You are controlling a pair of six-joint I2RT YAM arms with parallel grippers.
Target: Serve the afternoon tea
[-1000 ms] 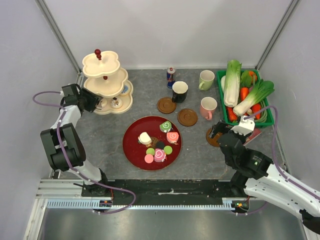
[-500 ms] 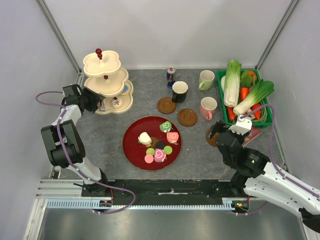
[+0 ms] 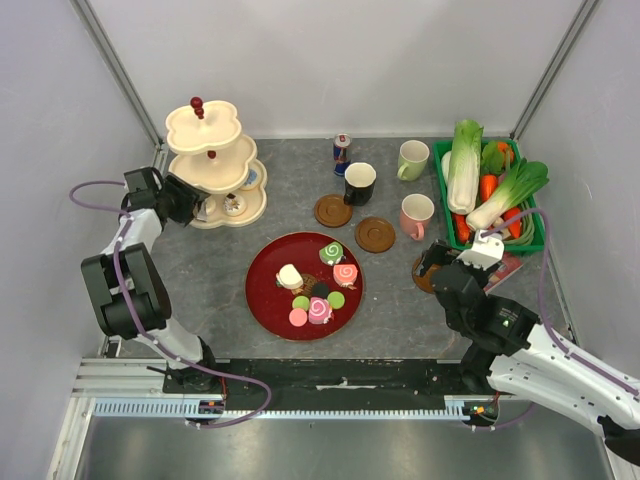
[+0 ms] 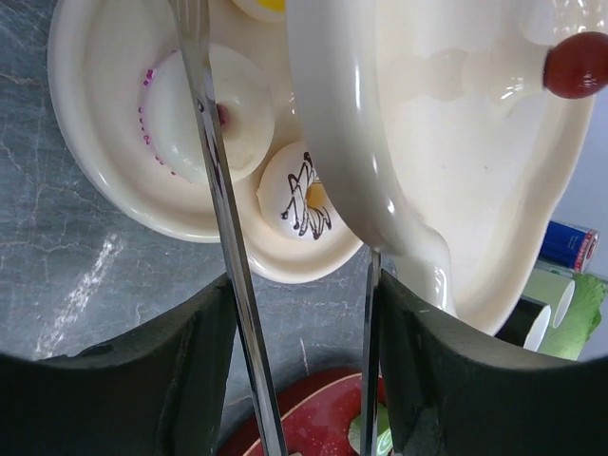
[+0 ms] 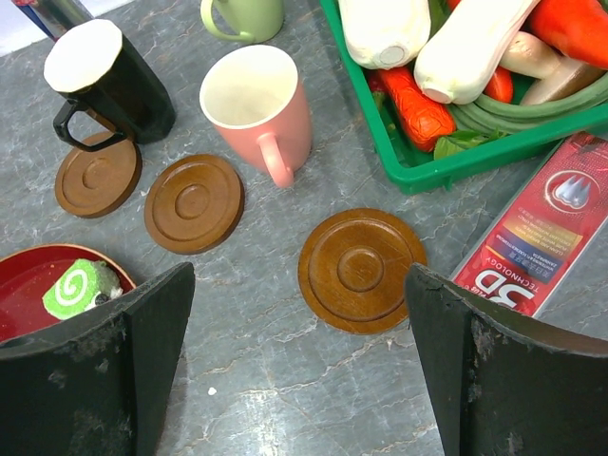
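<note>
Several toy pastries, swirl rolls (image 3: pixel 331 253) and macarons (image 3: pixel 298 318) among them, lie on a red plate (image 3: pixel 262 282). A cream three-tier stand (image 3: pixel 212 160) holds a drizzled white donut (image 4: pixel 296 195) and a white dome pastry (image 4: pixel 204 114) on its bottom tier. My left gripper (image 3: pixel 190 200) is at the stand's left side, holding metal tongs (image 4: pixel 214 161) whose open, empty blades reach over the bottom tier. The black mug (image 3: pixel 359 183), pink mug (image 3: pixel 416 215) and pale green mug (image 3: pixel 412 160) stand at the back. My right gripper (image 3: pixel 432 266) hangs open and empty above a wooden coaster (image 5: pixel 361 269).
Two more coasters (image 3: pixel 375 234) (image 3: pixel 333 210) lie near the mugs, the black mug partly on one. A drink can (image 3: pixel 342 153) stands behind. A green crate of vegetables (image 3: pixel 490 195) and a red box (image 5: pixel 551 233) are at the right. Walls enclose three sides.
My left gripper has shifted a little towards the back beside the stand. My right arm has stayed in place. Nothing was picked up or let go.
</note>
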